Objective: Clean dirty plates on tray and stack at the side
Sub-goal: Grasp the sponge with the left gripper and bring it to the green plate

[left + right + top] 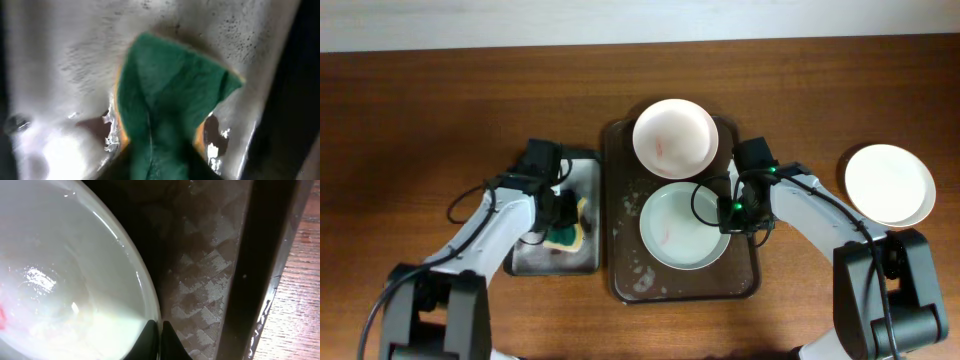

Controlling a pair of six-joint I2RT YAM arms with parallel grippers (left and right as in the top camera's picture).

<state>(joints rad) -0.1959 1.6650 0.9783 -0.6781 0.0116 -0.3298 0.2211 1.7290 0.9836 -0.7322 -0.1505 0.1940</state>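
**Overhead and wrist views, read left to right.** On the wooden surface [430, 100], the left gripper [558, 214] stood over the small black tray [532, 260], pinching the green sponge [170, 100]. The sponge's scouring face was creased along its middle, as a squeeze would leave it, and its yellow edge showed at the sides. The wet grey lining beneath suggested that this tray served as the sponge's wetting place. Its raised rim lay just beside the large brown tray [618, 250], so a lift clear of both rims would probably be needed before any scrub.

On the large brown tray, a white plate [675, 138] with a reddish smear sat at the far end, overhanging the far rim. The mint plate [682, 238], also faintly smeared with red, lay near the middle, its rim close to the white plate's. Pale flecks [642, 278] marked the tray's bare near-left corner.

The right gripper [160, 330] had its fingers pressed almost together at the mint plate's right rim, apparently nipping it to steady the plate for scrubbing. Little room lay between that rim and the tray's right wall.

Well apart to the right, a second white plate [890, 184] rested alone on the surface, apparently clean and beginning the stack. Open surface surrounded it.
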